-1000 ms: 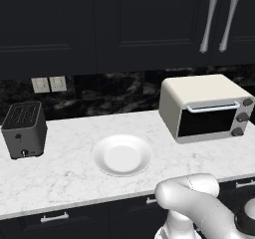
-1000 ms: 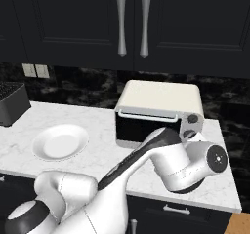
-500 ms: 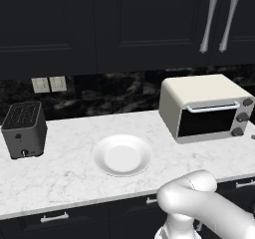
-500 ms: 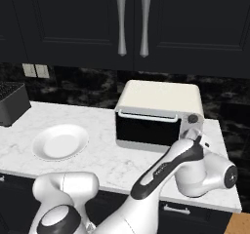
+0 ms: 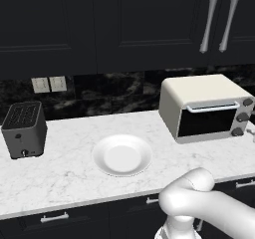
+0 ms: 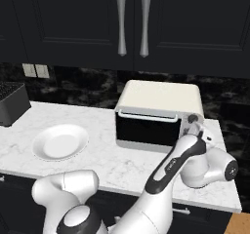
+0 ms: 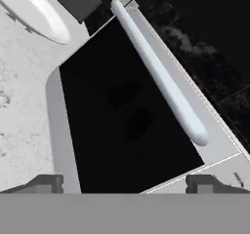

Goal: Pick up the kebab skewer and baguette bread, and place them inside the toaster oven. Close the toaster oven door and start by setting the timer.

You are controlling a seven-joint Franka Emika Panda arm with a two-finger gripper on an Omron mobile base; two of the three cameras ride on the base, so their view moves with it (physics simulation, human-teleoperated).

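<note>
The claw [image 7: 125, 182] stands spread wide with nothing between its tips, which rise at 7 and 5 o'clock of the hand view, just before the glass of the toaster oven door [image 7: 127, 126].

In the base views, the desk [image 5: 64, 173] is a long white marble top running from 9 to 3 o'clock, with dark cabinets [image 5: 124, 24] above it and dark drawers below its front edge. Its middle is open around the white plate [image 5: 122, 155], which lies flat near the front edge. In the right base view bare marble runs between the plate [image 6: 60, 141] and the oven, and a narrow strip is left at the desk's right end [image 6: 227, 194].

The toaster oven [image 5: 204, 106] sits at 3 o'clock of the left base view, back against the dark wall, its long axis along the desk and its front facing the desk's front edge. Its door [image 6: 146, 130] is shut and upright, the silver bar handle [image 6: 148, 116] level along its top edge, the dark knobs [image 5: 242, 116] stacked at its right side.

The arm [image 6: 171, 174] reaches from 7 o'clock of the right base view up to the oven's right front corner, its wrist bent by the knobs there.

The black slot toaster [image 5: 25, 128] stands at 9 o'clock, well apart from the oven. In the hand view the handle [image 7: 158, 72] runs slanted from 12 toward 4 o'clock.
</note>
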